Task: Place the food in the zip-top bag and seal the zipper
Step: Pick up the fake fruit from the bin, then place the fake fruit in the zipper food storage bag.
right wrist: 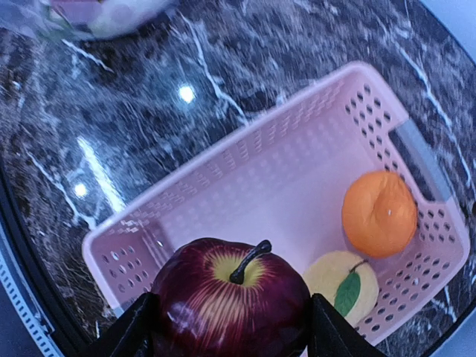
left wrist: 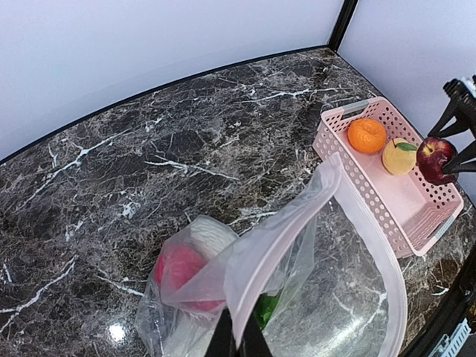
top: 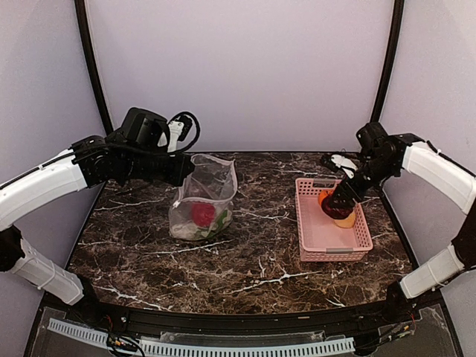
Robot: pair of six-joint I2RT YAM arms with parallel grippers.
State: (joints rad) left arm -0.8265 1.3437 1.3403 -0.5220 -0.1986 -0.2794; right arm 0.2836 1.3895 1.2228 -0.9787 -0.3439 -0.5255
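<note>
With the jaws of the left gripper [left wrist: 238, 338] pinched shut on the zipper [left wrist: 279, 230], holds the zip-top bag [top: 212, 178] up, mouth gaping, at about 10 o'clock from the middle of the table [top: 253, 282] in the top view. Inside the bag: a red ball [top: 202, 213], a white piece [left wrist: 210, 234] and something green. With the jaws of the right gripper [right wrist: 230, 331] pressed against both sides of the maroon apple [right wrist: 230, 294], grips it over the pink basket [right wrist: 297, 163], at 3 o'clock on the table. In the basket: an orange [right wrist: 379, 213] at 11 o'clock of the apple, and a yellow fruit [right wrist: 331, 275] at 5 o'clock, just beside it.
</note>
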